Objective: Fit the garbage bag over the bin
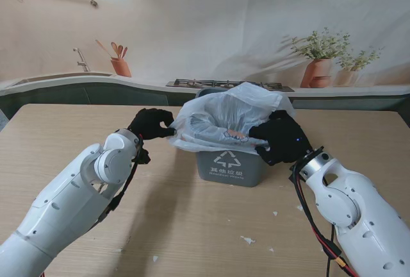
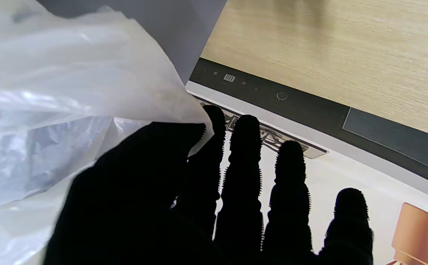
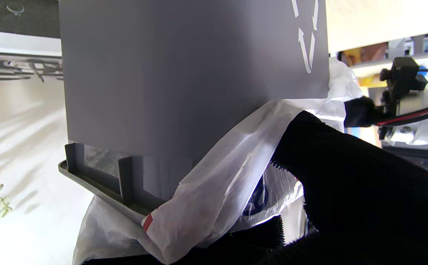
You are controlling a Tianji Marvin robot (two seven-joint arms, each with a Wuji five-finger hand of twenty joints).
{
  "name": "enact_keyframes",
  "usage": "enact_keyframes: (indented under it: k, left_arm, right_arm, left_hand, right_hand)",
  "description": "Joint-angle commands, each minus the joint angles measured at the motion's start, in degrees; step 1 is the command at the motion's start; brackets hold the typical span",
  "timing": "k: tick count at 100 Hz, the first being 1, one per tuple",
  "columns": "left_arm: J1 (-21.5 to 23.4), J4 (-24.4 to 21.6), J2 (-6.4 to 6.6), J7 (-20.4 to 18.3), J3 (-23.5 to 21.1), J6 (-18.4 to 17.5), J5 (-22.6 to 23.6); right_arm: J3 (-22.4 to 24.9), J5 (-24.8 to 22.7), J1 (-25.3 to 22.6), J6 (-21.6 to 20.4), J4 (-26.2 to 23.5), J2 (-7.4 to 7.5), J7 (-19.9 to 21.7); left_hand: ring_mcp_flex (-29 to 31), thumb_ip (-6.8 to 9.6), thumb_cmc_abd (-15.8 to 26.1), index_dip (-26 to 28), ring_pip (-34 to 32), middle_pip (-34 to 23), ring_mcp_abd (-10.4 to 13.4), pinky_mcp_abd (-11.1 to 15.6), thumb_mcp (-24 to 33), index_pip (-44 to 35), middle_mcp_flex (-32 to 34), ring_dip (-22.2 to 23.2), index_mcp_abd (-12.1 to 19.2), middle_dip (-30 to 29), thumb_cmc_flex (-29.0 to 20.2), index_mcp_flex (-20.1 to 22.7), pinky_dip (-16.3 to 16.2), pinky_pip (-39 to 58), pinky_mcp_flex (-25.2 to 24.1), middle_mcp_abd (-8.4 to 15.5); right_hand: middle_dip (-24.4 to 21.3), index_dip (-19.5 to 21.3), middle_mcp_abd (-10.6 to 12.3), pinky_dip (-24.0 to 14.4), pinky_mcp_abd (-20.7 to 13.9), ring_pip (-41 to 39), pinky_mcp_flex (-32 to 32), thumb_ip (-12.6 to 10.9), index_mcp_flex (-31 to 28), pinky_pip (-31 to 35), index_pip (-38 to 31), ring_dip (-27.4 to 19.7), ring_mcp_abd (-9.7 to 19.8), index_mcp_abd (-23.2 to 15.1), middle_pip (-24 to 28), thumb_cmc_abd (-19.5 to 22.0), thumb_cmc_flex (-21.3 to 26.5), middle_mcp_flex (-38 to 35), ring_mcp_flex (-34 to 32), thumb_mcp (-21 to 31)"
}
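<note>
Stand view shows my left hand [image 1: 151, 124] pinching the left edge of the garbage bag [image 1: 221, 118], thumb and forefinger closed on the film while the other fingers [image 2: 289, 173] stand straight and apart, as the left wrist view shows. My right hand [image 1: 280, 138] is closed on the bag's right edge at the rim of the bin [image 1: 231, 167], and the right wrist view shows film bunched under my palm against the grey wall. The bag is thin, soft and very light; I judge it slippery and easy to tear, so it is best held by the hem, a fold gathered between thumb and fingers, not by a single layer. The bin is stiff but light and could slide on the table [image 1: 70, 129] if I pull unevenly. I count one bag, one bin and two hands, with a few pale scraps [image 1: 248, 240] lying nearer to me.
</note>
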State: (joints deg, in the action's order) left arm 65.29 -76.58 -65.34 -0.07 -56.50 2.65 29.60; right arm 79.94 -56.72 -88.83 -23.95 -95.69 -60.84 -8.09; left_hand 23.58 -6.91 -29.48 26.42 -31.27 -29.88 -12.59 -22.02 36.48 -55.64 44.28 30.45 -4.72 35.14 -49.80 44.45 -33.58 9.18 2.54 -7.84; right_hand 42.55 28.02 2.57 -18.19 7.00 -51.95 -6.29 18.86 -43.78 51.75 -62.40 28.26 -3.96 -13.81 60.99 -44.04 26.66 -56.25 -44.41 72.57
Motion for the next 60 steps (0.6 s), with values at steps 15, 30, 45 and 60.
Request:
enact_keyframes:
  k: [15,30,45,60]
  left_arm:
    - [0.78,-0.35,-0.63,0.18,-1.11,3.95,-1.76]
    - [0.94,-0.67,-0.67,0.47,-1.99,5.90,-1.64]
    - [1.15,-0.97,-0.54,0.50,-2.88,6.75,-0.88]
    - [2.79,-3.68,-0.17,-0.80,-4.75,6.39,-1.74]
  right_arm:
    - [0.03,0.63,0.09,-2.10,1.72,0.12,2.70]
    - [0.17,0.77,0.32,-2.52,1.86,0.21,3.37]
    - [0.21,0.71,0.47,-2.67,2.02,0.27,3.64]
    - [0.00,0.53,0.63,-2.39,2.23,0.22,3.12]
  left_hand:
    - [-1.37,-1.34,1.41,0.59,-1.26,-1.19,-0.08,-0.88,0.25,-1.81,-1.34,1.09,1.22,-0.06,-5.49,-1.01,-1.90,1.78,0.16,1.83]
    - [-1.44,-1.21,1.50,0.50,-1.51,-1.43,-0.23,-0.97,-0.18,-1.78,-1.48,1.21,0.97,-0.11,-5.78,-1.02,-2.45,2.18,0.45,1.71]
    - [-1.74,-1.11,1.52,0.09,-1.66,-1.59,-0.47,-1.04,-0.44,-1.41,-2.04,1.27,0.58,-0.26,-5.82,-1.14,-2.86,2.40,0.60,1.46]
    - [-7.24,-0.22,0.73,-5.48,0.67,-2.46,0.34,-0.42,7.08,14.68,-16.67,0.67,-4.86,-9.95,5.86,-7.73,-4.00,1.62,-0.69,0.87]
  right_hand:
    - [1.24,2.77,-0.56,1.37,3.24,-0.39,0.94,1.21,-1.36,0.34,-3.43,0.11,1.00,-4.95,1.72,-0.38,3.42,0.76,-0.37,6.61]
    - [1.45,3.32,-0.47,1.41,3.24,-0.43,0.90,1.40,-1.40,0.14,-3.26,0.17,1.06,-5.17,1.60,-0.41,3.36,0.79,-0.26,6.82]
    - [1.62,3.71,-0.38,1.39,3.24,-0.36,0.89,1.49,-1.36,0.09,-3.00,0.19,1.18,-5.27,1.51,-0.19,3.20,0.96,0.02,6.69]
    - [1.67,4.04,-0.15,1.36,3.27,-0.38,0.90,1.46,-1.14,0.04,-2.71,0.24,1.07,-5.14,1.44,0.10,3.14,0.93,0.01,6.46]
